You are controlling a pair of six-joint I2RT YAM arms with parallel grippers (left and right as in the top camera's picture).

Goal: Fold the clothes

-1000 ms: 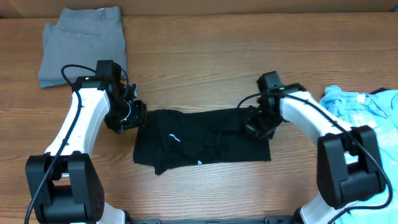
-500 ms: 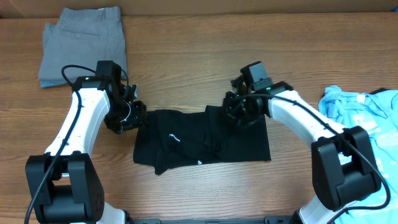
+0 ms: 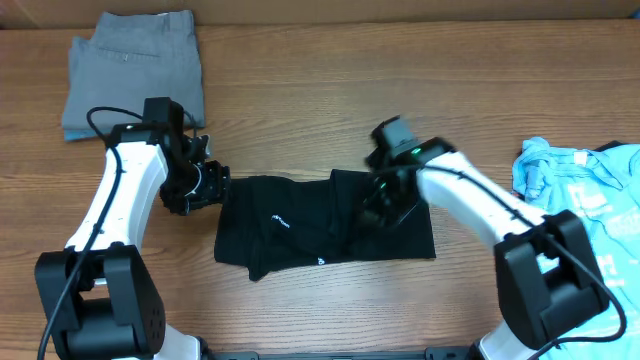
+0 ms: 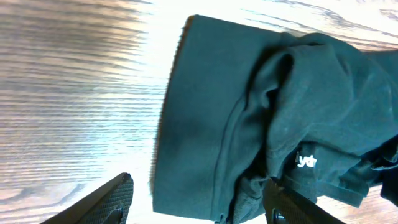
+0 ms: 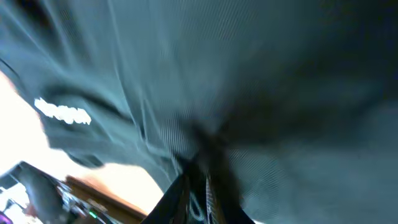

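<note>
Centre of the brown wood-grain table (image 3: 330, 120): black short-sleeved shirt (image 3: 300, 235), folded into a flat oblong, right part doubled over the middle, two small white logos (image 3: 276, 219) facing up. Just beside its far left corner: left gripper (image 3: 205, 188), fingers (image 4: 115, 196) spread wide and empty, the shirt's left edge lying between them in the wrist view. Over the shirt's far right portion: right gripper (image 3: 380, 205), moving a little above the table; its fingers (image 5: 186, 193) stand close together with creases running toward them, but the blurred wrist view does not settle whether cloth is pinched. Far left corner: folded grey trousers (image 3: 135, 70). Right edge: crumpled light blue printed tee (image 3: 585, 185), well apart from the shirt.
</note>
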